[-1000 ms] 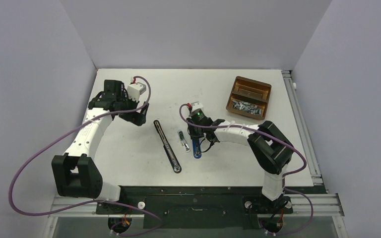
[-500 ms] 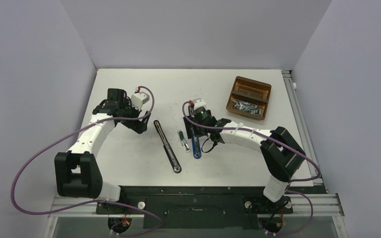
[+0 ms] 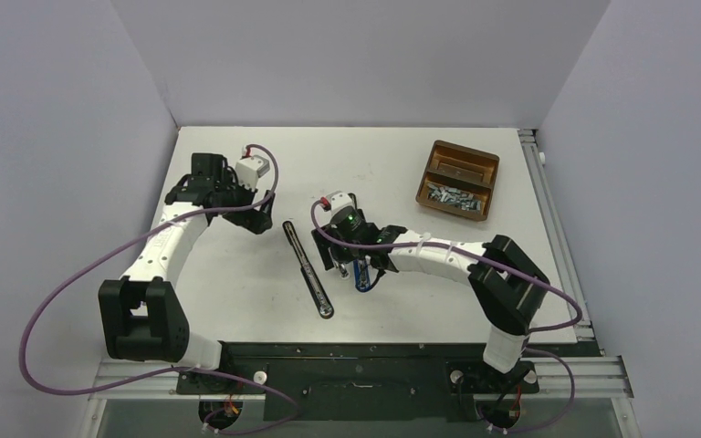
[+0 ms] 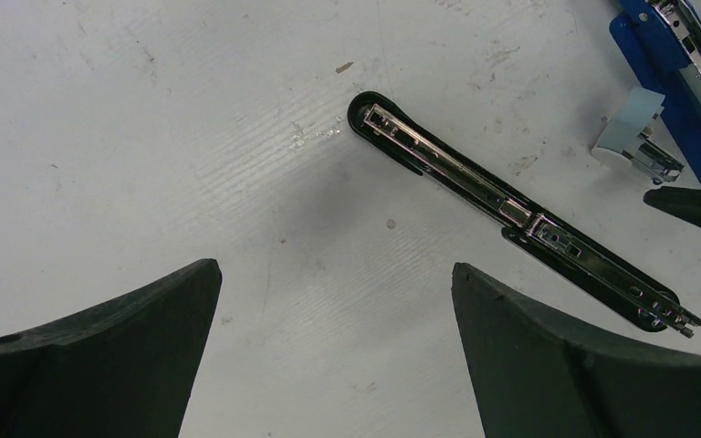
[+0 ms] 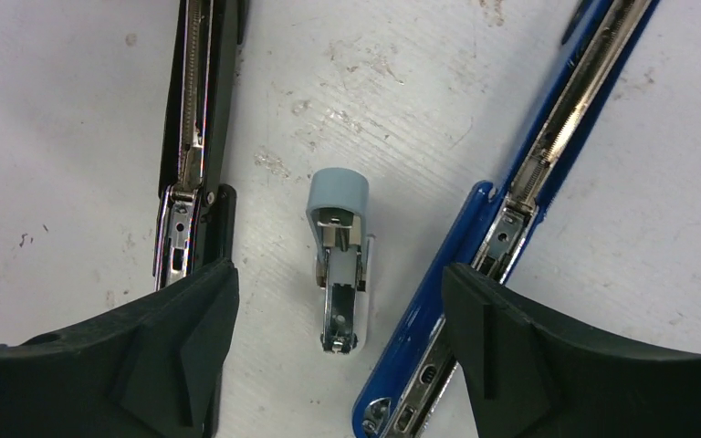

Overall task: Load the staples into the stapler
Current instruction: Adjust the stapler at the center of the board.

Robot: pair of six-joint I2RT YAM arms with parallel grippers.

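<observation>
Three staplers lie side by side mid-table. A long black stapler (image 3: 308,269) (image 4: 511,208) (image 5: 192,137) is opened flat. A blue stapler (image 3: 362,276) (image 5: 548,137) (image 4: 671,41) is also opened flat. Between them lies a small light-blue and white stapler (image 5: 340,265) (image 4: 637,144). My right gripper (image 3: 345,248) (image 5: 340,272) hangs open over the small one, its fingers either side and not touching it. My left gripper (image 3: 252,219) (image 4: 336,274) is open over bare table, left of the black stapler's far end. The staples (image 3: 450,194) lie in the tray's near compartment.
The brown two-compartment tray (image 3: 431,169) stands at the back right, close behind the right arm. Purple cables loop off both wrists. White walls close the table at the left, back and right.
My right gripper has opened wide and shifted left, from over the blue stapler to over the small one. My left arm swung toward the black stapler, then drew back a little.
</observation>
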